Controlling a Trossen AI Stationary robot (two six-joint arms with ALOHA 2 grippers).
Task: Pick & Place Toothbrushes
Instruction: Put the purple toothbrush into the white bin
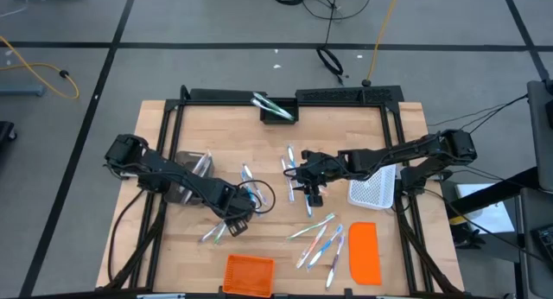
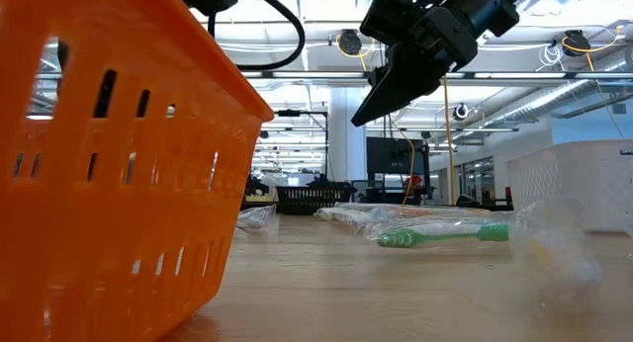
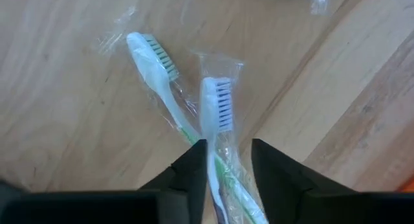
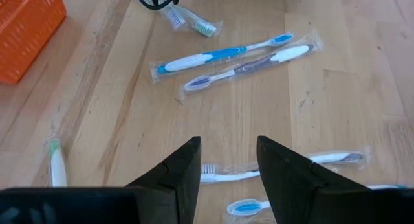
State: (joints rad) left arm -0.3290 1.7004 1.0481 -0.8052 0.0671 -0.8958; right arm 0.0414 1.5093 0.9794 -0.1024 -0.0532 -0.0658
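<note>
Two arms work over a wooden table [image 1: 207,135] strewn with wrapped toothbrushes. Left gripper [image 3: 223,160], low over the boards at about seven o'clock of the table in the high view, straddles the handle of a green-and-white toothbrush [image 3: 217,130] sealed in clear film; its fingers [image 3: 191,169] stand either side of the handle, partly drawn in, and whether they already pinch it cannot be told. A second wrapped brush [image 3: 152,72] lies crossed over the first, touching it near the fingers. Right gripper [image 4: 228,160] hangs above the table's centre with its fingers parted and nothing between them; a white toothbrush [image 4: 223,174] lies on the boards just beyond their tips, and a blue-and-white brush [image 4: 220,56] with a purple one [image 4: 249,65] beside it lies farther off. More toothbrushes [image 1: 320,240] lie scattered at about five o'clock, near a flat orange lid [image 1: 364,252]; an orange basket [image 1: 249,274] stands at six o'clock, a white mesh basket [image 1: 373,188] at three o'clock, and a dark tray [image 1: 278,111] holding a few brushes at twelve o'clock. Step in hand, as judged: the left arm's pick of one brush. The next move appears to call for a firm closure on the upper handle alone, then a straight lift so that the lower brush is not dragged along; which container is the goal cannot be told.
</note>
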